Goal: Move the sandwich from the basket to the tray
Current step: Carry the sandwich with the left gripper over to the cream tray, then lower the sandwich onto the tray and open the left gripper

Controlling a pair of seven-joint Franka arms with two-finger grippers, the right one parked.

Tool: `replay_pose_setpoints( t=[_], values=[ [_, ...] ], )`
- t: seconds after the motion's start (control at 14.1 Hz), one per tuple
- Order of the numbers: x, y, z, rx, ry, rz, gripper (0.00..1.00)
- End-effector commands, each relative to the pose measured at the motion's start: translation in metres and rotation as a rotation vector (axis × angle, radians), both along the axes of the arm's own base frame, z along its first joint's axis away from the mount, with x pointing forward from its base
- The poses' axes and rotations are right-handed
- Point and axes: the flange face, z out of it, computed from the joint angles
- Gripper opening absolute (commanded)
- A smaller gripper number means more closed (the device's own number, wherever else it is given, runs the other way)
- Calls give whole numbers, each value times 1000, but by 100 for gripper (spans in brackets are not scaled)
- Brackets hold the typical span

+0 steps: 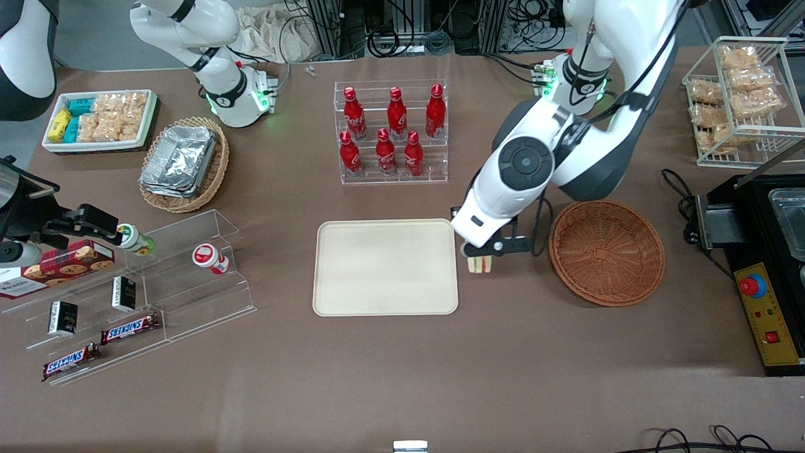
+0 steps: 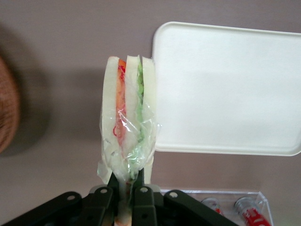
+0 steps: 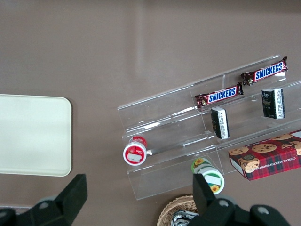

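Observation:
My left gripper (image 1: 483, 251) hangs above the table between the round reddish-brown basket (image 1: 607, 251) and the cream tray (image 1: 386, 267). It is shut on the sandwich (image 1: 479, 265), a plastic-wrapped wedge of pale bread with orange, red and green layers. In the wrist view the black fingers (image 2: 140, 178) pinch the narrow end of the sandwich (image 2: 128, 123), which points out over bare tablecloth just beside the tray's edge (image 2: 225, 87). A sliver of the basket (image 2: 7, 113) shows beside it. The basket holds nothing.
A clear rack of red cola bottles (image 1: 391, 132) stands farther from the front camera than the tray. A black appliance with a red button (image 1: 753, 286) sits at the working arm's end. Clear stepped shelves with snacks (image 1: 132, 296) lie toward the parked arm's end.

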Motion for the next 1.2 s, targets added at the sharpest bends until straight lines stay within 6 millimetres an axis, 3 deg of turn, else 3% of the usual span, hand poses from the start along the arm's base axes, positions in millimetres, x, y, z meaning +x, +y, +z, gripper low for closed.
replay_pose_setpoints(
  t=[0.0,0.14,0.43,0.71,0.92,0.99,1.06,1.13],
  values=[
    [0,-39,-41,-22,-17,-40,0],
    [-5,-51,-71,-28,9,-53,0],
    [1,-55,-113,-52,21,-42,0],
    [3,-52,-141,-28,28,-56,0],
    [5,-54,-147,-44,11,-52,1],
    [6,-53,-147,-45,12,-46,33],
    [7,-51,-144,-45,9,-45,81],
    [9,-49,-139,-42,8,-39,100]
  ],
)
